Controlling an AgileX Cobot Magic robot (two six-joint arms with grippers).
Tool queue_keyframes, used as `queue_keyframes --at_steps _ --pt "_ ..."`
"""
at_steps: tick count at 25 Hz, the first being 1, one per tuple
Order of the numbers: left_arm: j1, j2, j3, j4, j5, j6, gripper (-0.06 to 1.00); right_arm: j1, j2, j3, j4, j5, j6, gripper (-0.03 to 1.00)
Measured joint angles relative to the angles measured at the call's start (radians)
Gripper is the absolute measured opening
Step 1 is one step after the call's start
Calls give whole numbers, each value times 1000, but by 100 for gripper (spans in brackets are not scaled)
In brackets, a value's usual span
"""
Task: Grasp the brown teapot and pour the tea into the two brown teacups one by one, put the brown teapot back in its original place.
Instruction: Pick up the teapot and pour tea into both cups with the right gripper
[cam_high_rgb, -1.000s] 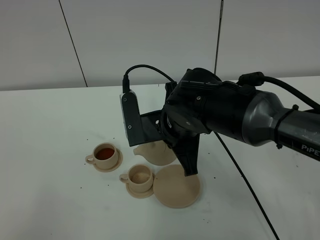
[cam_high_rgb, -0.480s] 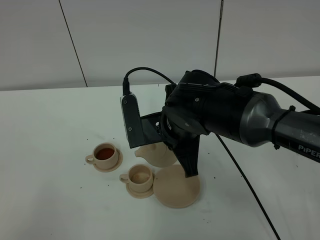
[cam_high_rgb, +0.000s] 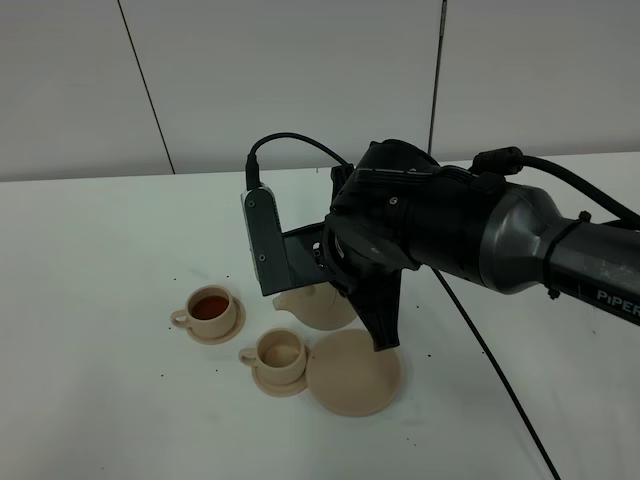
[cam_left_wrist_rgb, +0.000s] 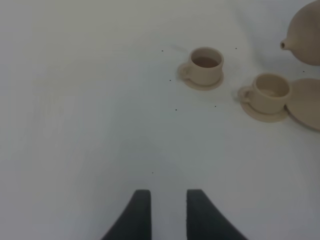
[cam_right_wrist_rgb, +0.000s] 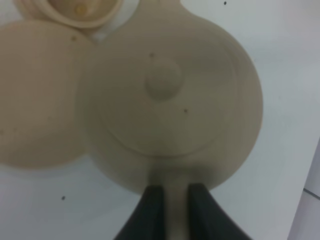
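The brown teapot (cam_high_rgb: 315, 308) hangs just above the table behind the large round saucer (cam_high_rgb: 355, 375), its spout toward the two teacups. My right gripper (cam_right_wrist_rgb: 169, 210) is shut on its handle, seen from above the lid knob (cam_right_wrist_rgb: 163, 80). The right arm (cam_high_rgb: 430, 235) hides most of the pot in the exterior view. The left teacup (cam_high_rgb: 211, 308) holds dark tea. The nearer teacup (cam_high_rgb: 280, 352) looks pale inside. Each stands on a small saucer. My left gripper (cam_left_wrist_rgb: 164, 215) hovers over bare table, well away from the cups, its jaws slightly apart and empty.
A black cable (cam_high_rgb: 490, 370) trails from the right arm across the table's right side. Small dark specks dot the white tabletop (cam_high_rgb: 100, 260) around the cups. A grey panelled wall stands behind the table.
The right arm and the teapot have shifted very slightly. The cups and saucers have not moved.
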Motion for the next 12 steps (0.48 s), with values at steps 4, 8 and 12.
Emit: queue_keyframes --at_steps 4,8,12 --pt "0 0 0 0 0 0 24 0 0 0 -5 0 -1 10" --pt "0 0 0 0 0 0 24 0 0 0 -6 1 -3 10" --pt "0 0 0 0 0 0 24 0 0 0 -18 8 -14 10"
